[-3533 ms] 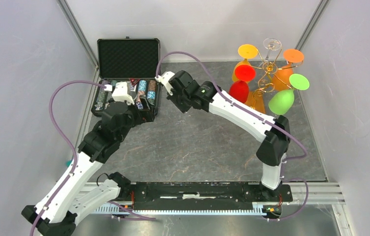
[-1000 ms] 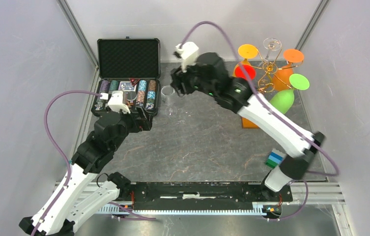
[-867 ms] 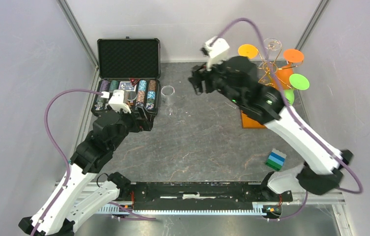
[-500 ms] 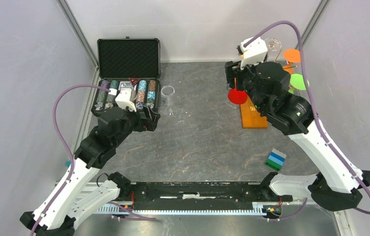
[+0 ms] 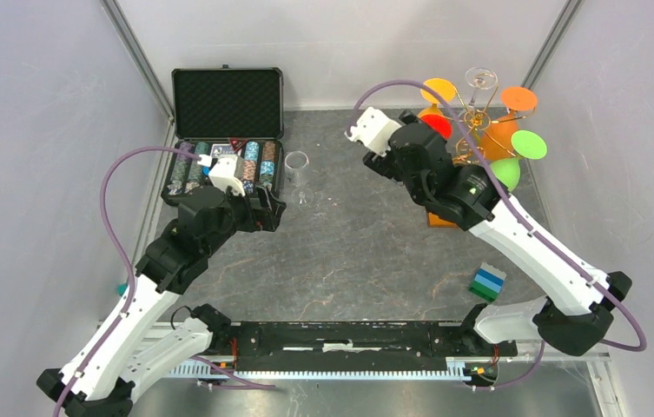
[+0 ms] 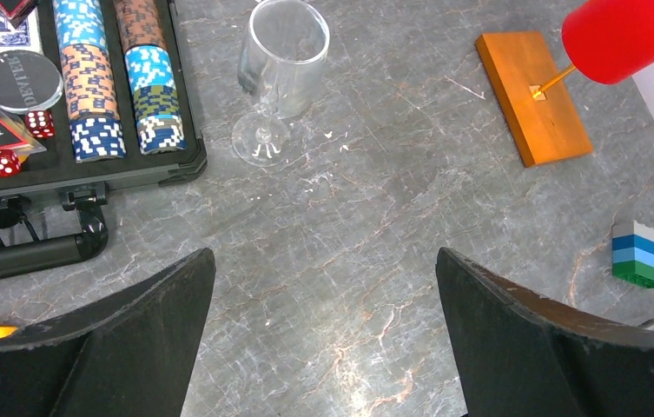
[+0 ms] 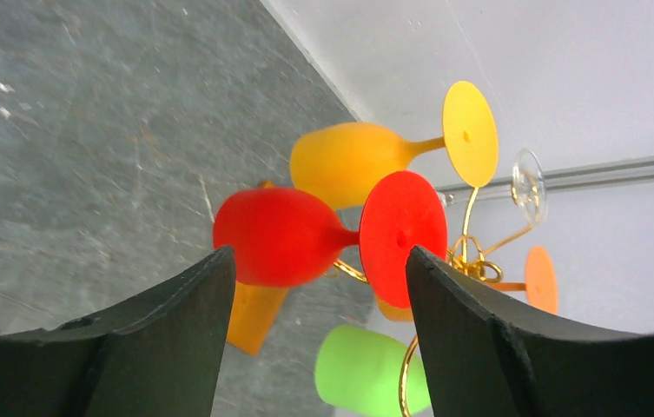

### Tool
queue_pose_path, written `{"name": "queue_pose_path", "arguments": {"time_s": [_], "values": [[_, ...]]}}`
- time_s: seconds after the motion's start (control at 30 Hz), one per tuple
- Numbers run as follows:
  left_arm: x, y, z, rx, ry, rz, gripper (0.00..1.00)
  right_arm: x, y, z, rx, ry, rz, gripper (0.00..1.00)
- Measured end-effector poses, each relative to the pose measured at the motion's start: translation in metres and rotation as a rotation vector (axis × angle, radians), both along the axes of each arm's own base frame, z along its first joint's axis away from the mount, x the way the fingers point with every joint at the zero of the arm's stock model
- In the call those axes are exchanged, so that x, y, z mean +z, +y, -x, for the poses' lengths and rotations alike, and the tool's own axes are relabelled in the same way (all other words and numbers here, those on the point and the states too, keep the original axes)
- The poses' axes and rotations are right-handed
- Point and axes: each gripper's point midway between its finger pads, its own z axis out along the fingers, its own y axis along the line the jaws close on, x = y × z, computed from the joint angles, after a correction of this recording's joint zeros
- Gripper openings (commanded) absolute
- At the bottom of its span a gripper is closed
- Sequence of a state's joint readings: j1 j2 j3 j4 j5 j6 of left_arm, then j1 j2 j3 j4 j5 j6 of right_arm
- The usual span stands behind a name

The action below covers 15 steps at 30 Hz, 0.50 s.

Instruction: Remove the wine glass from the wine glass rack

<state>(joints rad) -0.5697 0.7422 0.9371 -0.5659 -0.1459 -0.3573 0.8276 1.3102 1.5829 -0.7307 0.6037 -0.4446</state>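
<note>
Rear left of bench: open black chip case with chip rows, dice and cards in the tray. Clear wine glass stands upright on the bench just beside the case's right edge; neither arm touches it. Blue-green brick stack lies front right, well apart from everything else.

Rear right: wine glass rack, a gold wire tree on an orange-brown wooden base. Hung on it foot-up and tilted are the red wine glass, yellow glass, green glass and orange glass. A second clear glass sits at the top of the tree. In the top view the right forearm crosses over the base and hides much of it.

Right tool: fingers well spread, nothing gripped. It points at the rack from the rack's left side. In the wrist view the red glass's bowl and foot sit framed between the two fingers. It is the closest glass on that side, with the yellow one just behind it. Contact with the red bowl: cannot tell, looks just short.

Left tool: spread wide and empty, hovering over bare bench near the case's front right corner. The standing clear glass is ahead of it, not touching.
</note>
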Motion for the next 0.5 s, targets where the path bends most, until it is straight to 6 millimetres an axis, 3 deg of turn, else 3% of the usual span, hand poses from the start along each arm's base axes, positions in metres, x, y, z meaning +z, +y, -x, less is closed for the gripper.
{"name": "queue_pose_path", "arguments": {"time_s": [0.37, 0.5], "values": [[-0.007, -0.005, -0.002, -0.016, 0.025, -0.010, 1.00, -0.029, -0.008, -0.014, -0.152, -0.007, 0.401, 0.62], [-0.009, -0.005, -0.003, -0.020, 0.031, -0.020, 1.00, -0.030, -0.012, -0.013, -0.191, -0.016, 0.477, 0.60]]}}
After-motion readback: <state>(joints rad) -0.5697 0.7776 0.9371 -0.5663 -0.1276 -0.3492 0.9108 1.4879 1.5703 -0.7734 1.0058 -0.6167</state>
